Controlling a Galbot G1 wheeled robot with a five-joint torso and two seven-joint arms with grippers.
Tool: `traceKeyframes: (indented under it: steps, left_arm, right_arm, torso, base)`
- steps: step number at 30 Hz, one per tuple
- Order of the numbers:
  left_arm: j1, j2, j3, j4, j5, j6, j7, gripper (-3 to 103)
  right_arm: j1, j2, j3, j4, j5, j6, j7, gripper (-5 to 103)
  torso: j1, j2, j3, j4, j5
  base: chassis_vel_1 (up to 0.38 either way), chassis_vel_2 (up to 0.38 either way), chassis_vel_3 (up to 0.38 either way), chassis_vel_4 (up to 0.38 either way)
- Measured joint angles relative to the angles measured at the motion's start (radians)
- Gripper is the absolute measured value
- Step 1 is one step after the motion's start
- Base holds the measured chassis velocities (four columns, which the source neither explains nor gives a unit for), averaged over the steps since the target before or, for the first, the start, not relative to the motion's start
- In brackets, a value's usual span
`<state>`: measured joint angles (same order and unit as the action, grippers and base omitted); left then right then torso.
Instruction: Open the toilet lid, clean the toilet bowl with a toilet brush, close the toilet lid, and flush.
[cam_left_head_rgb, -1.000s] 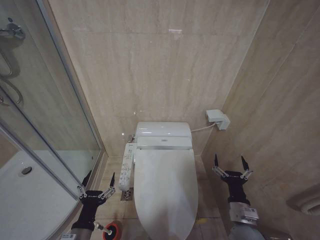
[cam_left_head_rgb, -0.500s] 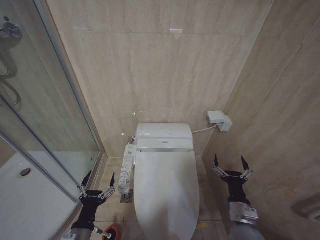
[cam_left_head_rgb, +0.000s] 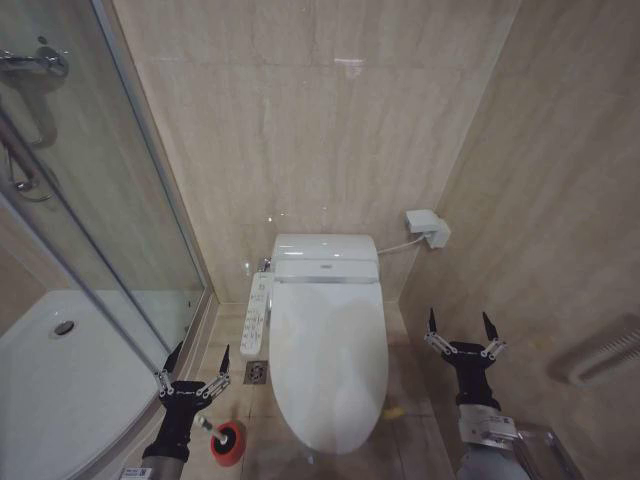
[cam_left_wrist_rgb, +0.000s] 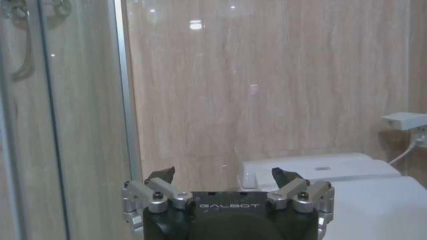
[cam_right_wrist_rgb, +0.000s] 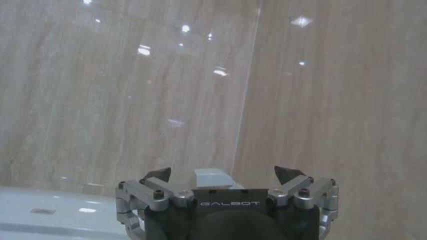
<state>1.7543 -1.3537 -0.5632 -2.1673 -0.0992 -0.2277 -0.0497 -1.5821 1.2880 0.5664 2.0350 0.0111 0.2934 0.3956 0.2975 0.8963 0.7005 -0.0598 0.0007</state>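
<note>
Currently toilet lid is down over the bowl, long axis running away from me, dead centre between my arms. Left tool and right tool both spread, empty, flanking it. Toilet brush sits just beside the left tool.

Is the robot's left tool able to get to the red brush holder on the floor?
Probably yes. The left tool is open and hangs beside the toilet brush in its red holder, with bare floor between and nothing blocking.
</note>
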Motion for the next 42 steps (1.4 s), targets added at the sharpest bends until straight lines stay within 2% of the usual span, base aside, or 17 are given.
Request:
traceKeyframes:
  steps: [15, 28, 42]
  left_arm:
    - [0.000, 0.000, 0.000, 0.000, 0.000, 0.000, 0.000, 98]
    - [0.000, 0.000, 0.000, 0.000, 0.000, 0.000, 0.000, 98]
    - [0.000, 0.000, 0.000, 0.000, 0.000, 0.000, 0.000, 98]
  right_arm:
    - [0.001, 0.000, 0.000, 0.000, 0.000, 0.000, 0.000, 100]
    - [0.000, 0.000, 0.000, 0.000, 0.000, 0.000, 0.000, 100]
    - [0.001, 0.000, 0.000, 0.000, 0.000, 0.000, 0.000, 100]
  torso:
    - [0.002, -0.001, 0.001, 0.0004, 0.0001]
    - [0.000, 0.000, 0.000, 0.0001, 0.0001]
    - [0.001, 0.000, 0.001, 0.0003, 0.0001]
  base:
    - [0.011, -0.018, -0.030, 0.017]
    - [0.139, -0.128, -0.144, 0.133]
    - [-0.017, 0.016, 0.022, -0.023]
